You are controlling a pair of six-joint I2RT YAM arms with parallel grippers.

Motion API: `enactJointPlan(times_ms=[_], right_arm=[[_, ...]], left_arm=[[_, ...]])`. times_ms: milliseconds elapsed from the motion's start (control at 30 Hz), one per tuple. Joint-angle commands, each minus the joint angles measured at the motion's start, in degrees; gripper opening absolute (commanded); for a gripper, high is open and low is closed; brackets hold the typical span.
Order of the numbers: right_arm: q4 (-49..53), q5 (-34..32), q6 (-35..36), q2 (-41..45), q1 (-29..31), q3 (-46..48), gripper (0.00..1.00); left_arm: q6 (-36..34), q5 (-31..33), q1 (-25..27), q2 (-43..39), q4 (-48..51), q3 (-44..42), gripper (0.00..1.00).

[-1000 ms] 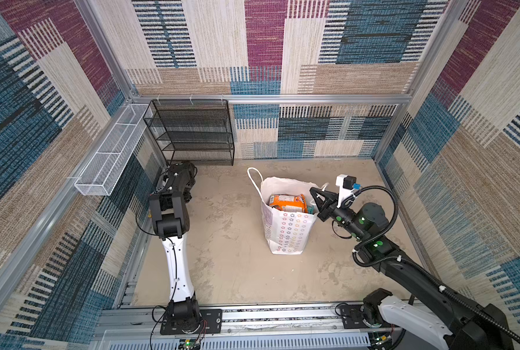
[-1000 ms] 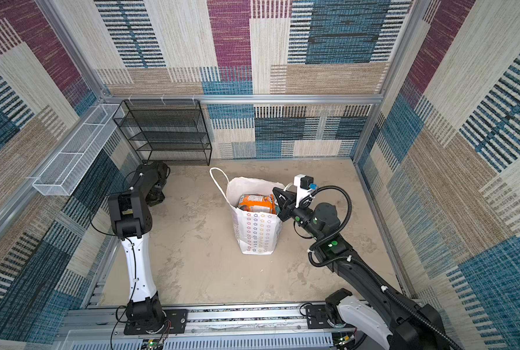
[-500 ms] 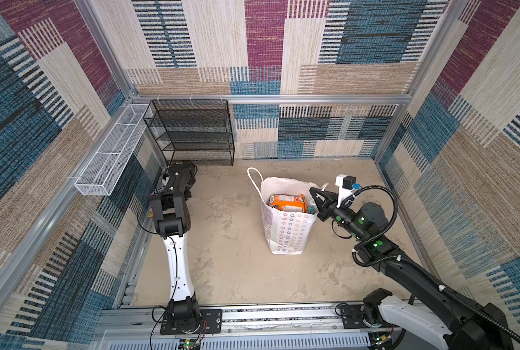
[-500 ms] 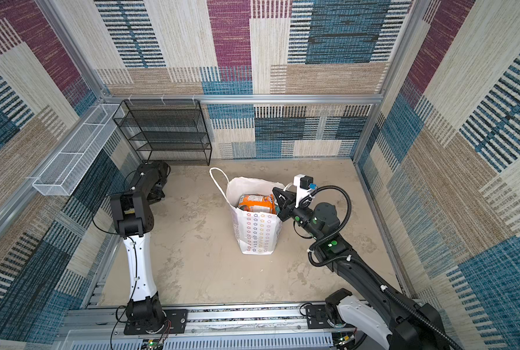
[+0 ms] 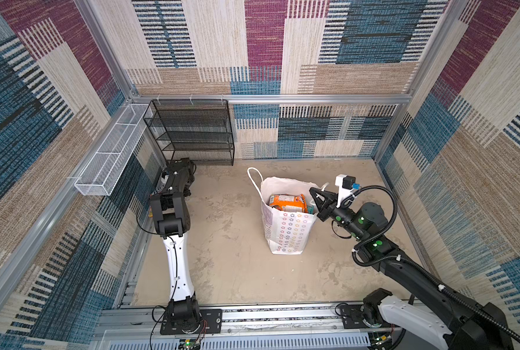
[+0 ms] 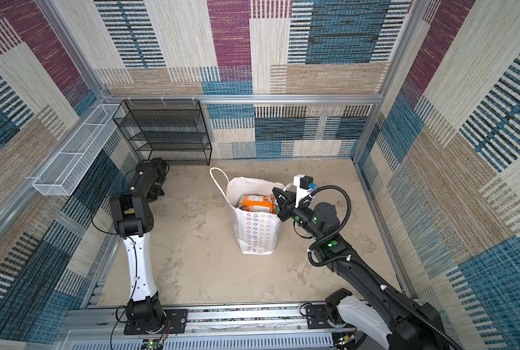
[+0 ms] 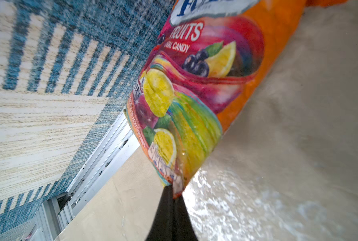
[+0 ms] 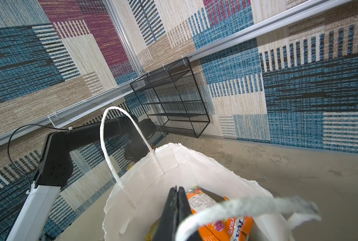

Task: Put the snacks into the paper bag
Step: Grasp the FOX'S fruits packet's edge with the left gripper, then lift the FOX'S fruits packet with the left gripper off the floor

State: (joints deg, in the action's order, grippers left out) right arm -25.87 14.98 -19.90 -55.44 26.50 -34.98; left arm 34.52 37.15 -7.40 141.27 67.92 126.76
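The left hand (image 7: 170,191) had its two fingers pressed together, clamped on one corner of a snack pouch (image 7: 194,83). That was one pouch, orange with fruit pictures, and it stuck out past the fingertips. The left arm was bent with its elbow up and reached to the far left side of the bench (image 5: 222,257), by the one black mesh rack (image 5: 192,133) and the one white wire basket (image 5: 107,160). So this pouch was well apart from the one paper bag (image 5: 286,236).

The right hand (image 8: 177,191) also had its fingers together. It pointed into the open top of the bag at its right edge. I could not tell if it pinched the paper. The right arm stretched out long from the near right corner.

At least two snacks (image 5: 286,200) showed inside the bag, just beside the right hand.
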Motion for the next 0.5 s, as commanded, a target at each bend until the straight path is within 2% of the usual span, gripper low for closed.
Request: enactJointPlan(times_ms=[0,467], right_arm=[[-1.56,0.18,-0.23,0.24,0.12,-0.17,0.06],[-1.33,0.11,-0.30,1.05,0.13,-0.33,0.06]], left_arm=[[0.57,-1.67,0.35,-2.86,0.55,0.25,0.00],[1.09,-4.59,4.67,-12.85,0.44,-1.29,0.00]])
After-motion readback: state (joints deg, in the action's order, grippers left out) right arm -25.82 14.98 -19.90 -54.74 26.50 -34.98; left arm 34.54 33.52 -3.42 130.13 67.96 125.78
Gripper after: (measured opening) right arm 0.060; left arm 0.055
